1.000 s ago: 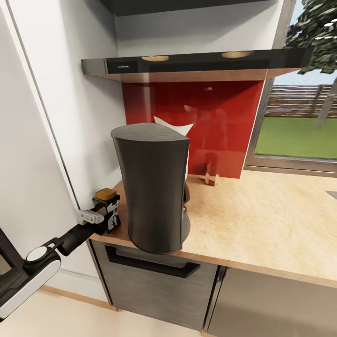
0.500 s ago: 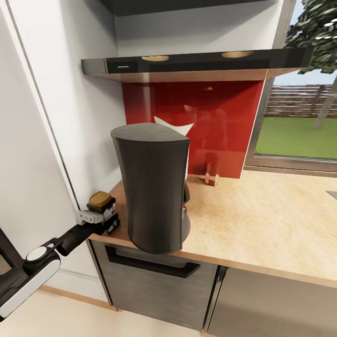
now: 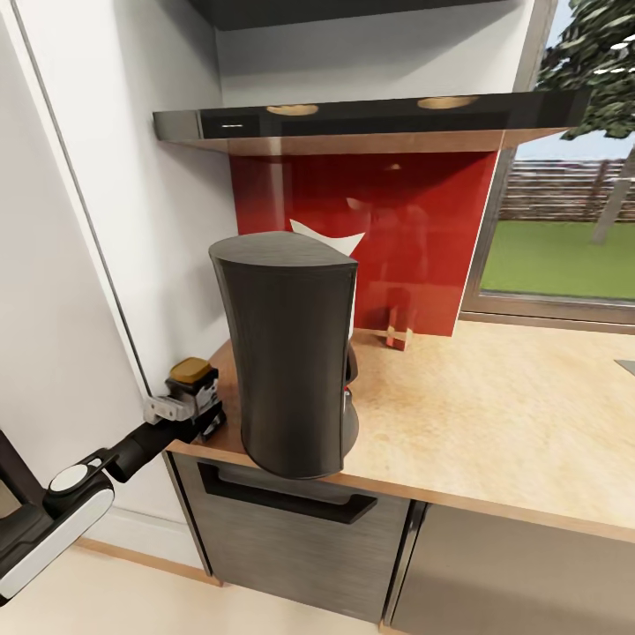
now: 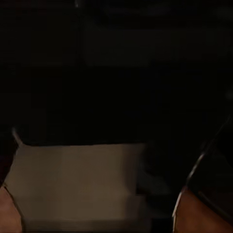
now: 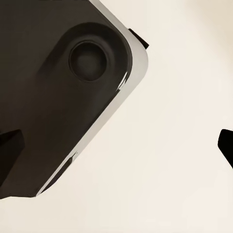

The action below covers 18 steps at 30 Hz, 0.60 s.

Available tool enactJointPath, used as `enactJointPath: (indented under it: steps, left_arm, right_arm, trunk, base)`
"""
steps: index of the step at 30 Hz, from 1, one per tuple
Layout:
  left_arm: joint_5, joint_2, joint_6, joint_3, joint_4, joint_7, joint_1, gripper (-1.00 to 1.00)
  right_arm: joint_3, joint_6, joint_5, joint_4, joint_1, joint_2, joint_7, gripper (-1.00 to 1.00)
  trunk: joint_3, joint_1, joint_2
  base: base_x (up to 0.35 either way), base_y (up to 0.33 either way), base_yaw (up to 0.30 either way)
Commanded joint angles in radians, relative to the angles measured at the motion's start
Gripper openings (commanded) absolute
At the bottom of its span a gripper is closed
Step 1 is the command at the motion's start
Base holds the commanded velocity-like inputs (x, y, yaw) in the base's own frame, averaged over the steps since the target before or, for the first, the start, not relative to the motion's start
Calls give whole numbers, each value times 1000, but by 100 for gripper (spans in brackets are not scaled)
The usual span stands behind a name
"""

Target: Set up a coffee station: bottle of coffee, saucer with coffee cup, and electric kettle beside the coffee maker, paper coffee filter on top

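The left tool [image 3: 181, 407] is closed around the coffee jar [image 3: 197, 388], holding it at the bench [image 3: 494, 414] corner just left of the coffee maker [image 3: 287, 353], likely to set it down beside it. A paper filter [image 3: 328, 238] peeks up behind the maker's top. The right tool's state I cannot tell.

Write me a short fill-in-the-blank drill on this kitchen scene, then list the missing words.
1. The left gripper is closed around a dark jar with a lid coloured ____.
2. The jar sits at the end of the countertop, beside the tall dark grey ____.
3. The wall panel behind the coffee maker is coloured ____.
4. Poking up from the top of the coffee maker is a white paper ____.

Missing words: amber-brown; coffee maker; red; filter
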Motion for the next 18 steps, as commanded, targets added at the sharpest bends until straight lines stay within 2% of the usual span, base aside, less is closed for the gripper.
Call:
enactJointPath:
  steps: [1, 11, 18]
  left_arm:
    - [10, 1, -2, -2, 0, -2, -1, 100]
    - [10, 1, -2, -3, 0, -2, -1, 100]
    - [10, 1, -2, -2, 0, -2, -1, 100]
  right_arm:
    - [4, -6, -8, 4, -1, 0, 6, 100]
    - [4, -6, -8, 4, -1, 0, 6, 100]
    - [4, -6, -8, 4, -1, 0, 6, 100]
  trunk:
    - [-1, 0, -1]
    - [-1, 0, -1]
    - [-1, 0, -1]
  base:
    - [0, 0, 0]
    - [0, 0, 0]
    - [-110, 0, 0]
